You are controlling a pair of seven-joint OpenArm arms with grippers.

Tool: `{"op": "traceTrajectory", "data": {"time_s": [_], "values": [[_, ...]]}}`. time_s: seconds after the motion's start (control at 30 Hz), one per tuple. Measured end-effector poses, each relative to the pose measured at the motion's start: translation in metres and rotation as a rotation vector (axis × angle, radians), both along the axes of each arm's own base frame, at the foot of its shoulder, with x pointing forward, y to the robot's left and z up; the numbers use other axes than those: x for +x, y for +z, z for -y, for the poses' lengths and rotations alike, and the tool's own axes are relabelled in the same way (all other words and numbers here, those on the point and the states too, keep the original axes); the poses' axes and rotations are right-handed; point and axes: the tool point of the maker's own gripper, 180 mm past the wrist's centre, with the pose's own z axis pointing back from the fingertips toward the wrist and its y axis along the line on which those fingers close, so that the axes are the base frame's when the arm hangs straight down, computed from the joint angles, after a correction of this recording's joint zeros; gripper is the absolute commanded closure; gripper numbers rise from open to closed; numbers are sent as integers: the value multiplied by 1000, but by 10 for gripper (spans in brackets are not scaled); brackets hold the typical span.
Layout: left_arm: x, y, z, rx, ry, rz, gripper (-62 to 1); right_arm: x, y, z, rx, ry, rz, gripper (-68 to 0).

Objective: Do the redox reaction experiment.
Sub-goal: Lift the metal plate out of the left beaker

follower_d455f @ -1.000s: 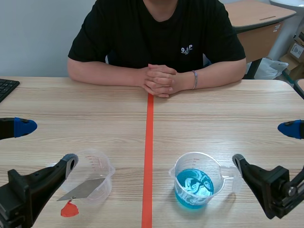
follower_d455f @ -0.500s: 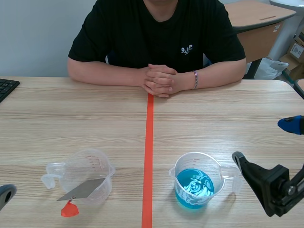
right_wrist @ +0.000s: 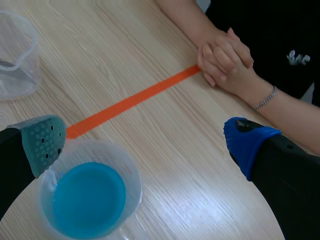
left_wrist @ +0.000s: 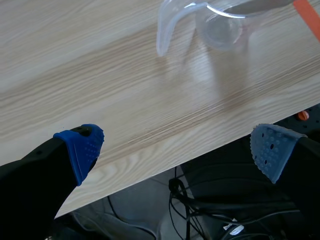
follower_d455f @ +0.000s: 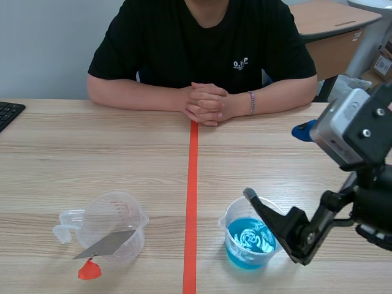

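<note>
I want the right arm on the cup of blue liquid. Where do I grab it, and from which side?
Grip the cup of blue liquid across its round wall, just under the rim, coming in from the robot's right, where the open right tool is. It stands upright and part full, so a side hold probably keeps it level.

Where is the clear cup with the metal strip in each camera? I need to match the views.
Scene view: clear cup, metal strip leaning in it, low on the left arm's side of the tape line.
Left wrist view: clear cup far ahead of the open left hand, tape line beside it.
Right wrist view: clear cup ahead of the open right hand, across the tape line from the blue-liquid cup.
Shared landmark: the orange-red tape line.
</note>
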Motion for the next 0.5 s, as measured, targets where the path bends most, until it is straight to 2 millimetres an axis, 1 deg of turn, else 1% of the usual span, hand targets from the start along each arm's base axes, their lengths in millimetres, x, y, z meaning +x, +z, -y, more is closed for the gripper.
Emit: {"op": "traceTrajectory", "data": {"time_s": [0.1, 0.27, 0.4, 0.5], "values": [[-4, -4, -4, 1, 15, -16, -623, -1, 4, -18, -1, 64, 30, -679], [-16, -16, -14, 5, 42, -59, -623, -9, 6, -47, 12, 165, 47, -679], [-27, -26, -13, -8, 51, -97, -623, -21, 3, -70, -7, 253, 59, -679], [-29, -29, -12, -15, 53, -107, -623, -32, 1, -88, -11, 320, 65, -679]]}}
